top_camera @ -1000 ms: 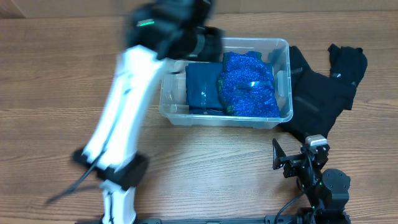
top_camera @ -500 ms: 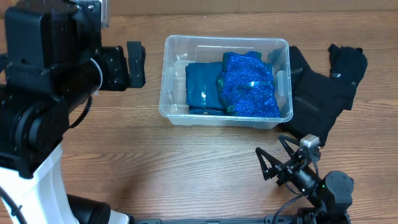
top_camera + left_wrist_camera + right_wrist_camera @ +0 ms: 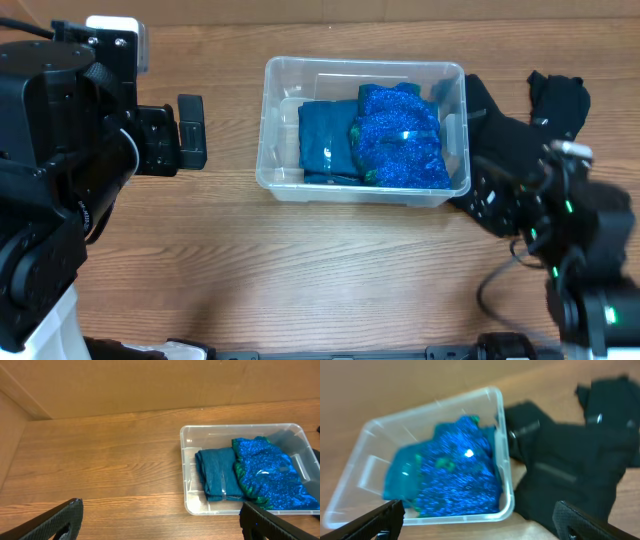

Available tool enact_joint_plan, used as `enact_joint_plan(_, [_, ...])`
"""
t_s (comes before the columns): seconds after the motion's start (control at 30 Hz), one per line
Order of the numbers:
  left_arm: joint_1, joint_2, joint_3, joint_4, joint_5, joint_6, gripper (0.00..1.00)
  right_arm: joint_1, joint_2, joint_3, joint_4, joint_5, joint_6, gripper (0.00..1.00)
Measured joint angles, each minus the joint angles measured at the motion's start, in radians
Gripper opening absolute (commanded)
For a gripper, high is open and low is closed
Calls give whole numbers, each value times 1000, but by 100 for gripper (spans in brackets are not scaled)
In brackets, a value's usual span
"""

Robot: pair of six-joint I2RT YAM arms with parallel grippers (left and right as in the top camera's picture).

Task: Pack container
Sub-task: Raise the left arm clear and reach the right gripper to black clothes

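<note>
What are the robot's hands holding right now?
Nothing. The left gripper and the right gripper are both open and empty. The blue clothes lie in the container; the black garment lies beside it.

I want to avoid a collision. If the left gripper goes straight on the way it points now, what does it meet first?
Probably the left gripper meets the bare brown wooden table, just left of the clear rectangular plastic container. Depth is unclear.

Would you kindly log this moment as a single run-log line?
container: teal cloth and sparkly blue cloth inside | black garment: on table beside container | left claw: open, empty | right claw: open, empty
</note>
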Motion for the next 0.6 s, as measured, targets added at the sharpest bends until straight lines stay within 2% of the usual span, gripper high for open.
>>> enact_joint_plan(0.13, [0, 0, -4, 0, -3, 0, 100, -68, 188, 6, -17, -4, 35, 100])
enact_joint_plan(0.27, [0, 1, -4, 0, -3, 0, 100, -269, 378, 6, -8, -59, 77, 100])
enact_joint_plan(0.43, [0, 1, -4, 0, -3, 0, 100, -572, 638, 8, 29, -223, 78, 100])
enact_joint_plan(0.6, [0, 1, -4, 0, -3, 0, 100, -665, 812, 8, 66, -315, 53, 100])
